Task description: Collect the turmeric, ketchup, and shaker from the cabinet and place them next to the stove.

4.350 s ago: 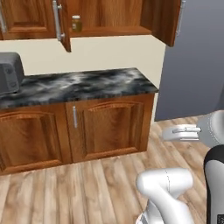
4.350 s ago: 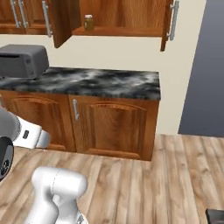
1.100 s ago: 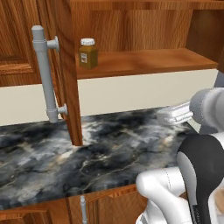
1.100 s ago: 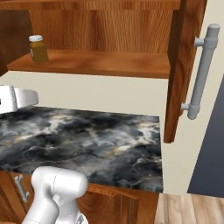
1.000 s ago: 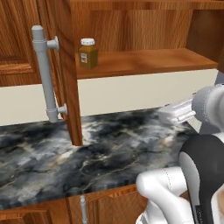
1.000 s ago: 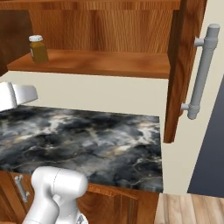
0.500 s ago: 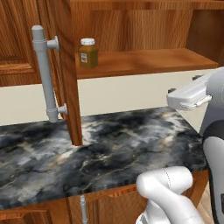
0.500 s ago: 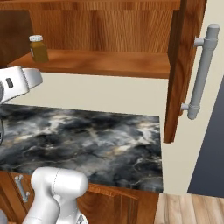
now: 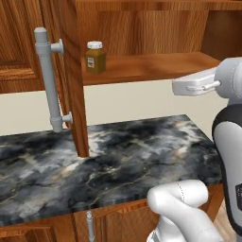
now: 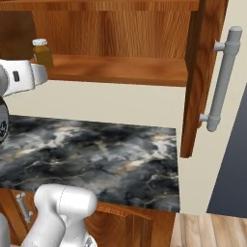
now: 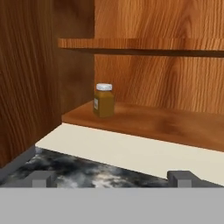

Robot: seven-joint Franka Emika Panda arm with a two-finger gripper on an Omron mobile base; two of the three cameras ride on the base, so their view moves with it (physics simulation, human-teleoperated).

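Left base view: the brown wooden cabinet [image 9: 142, 33] spans the top of the frame from about ten o'clock to two o'clock, its doors swung open and its lower shelf bare but for one jar; below it a dark marbled counter [image 9: 108, 165] runs across the middle, with wooden base cupboards [image 9: 113, 222] along six o'clock. The open left door [image 9: 71, 71] hangs edge-on near ten o'clock and carries a long grey bar handle [image 9: 49, 80] on its outer face. In the right base view the other open door [image 10: 202, 72] stands at two o'clock with its own grey handle [image 10: 222, 79]. The white arm rises from five o'clock in the left base view, and its hand reaches in at three o'clock, level with the shelf edge and well apart from the jar. The turmeric jar [image 9: 96, 57], squat and amber-brown with a white lid, stands upright at the left end of the lower shelf, at about eleven o'clock; the hand view shows it just left of centre [image 11: 104, 100]. The gripper [image 11: 111, 177] has its two dark fingertips [image 11: 41, 177] spread wide apart at six o'clock of the hand view, holding nothing
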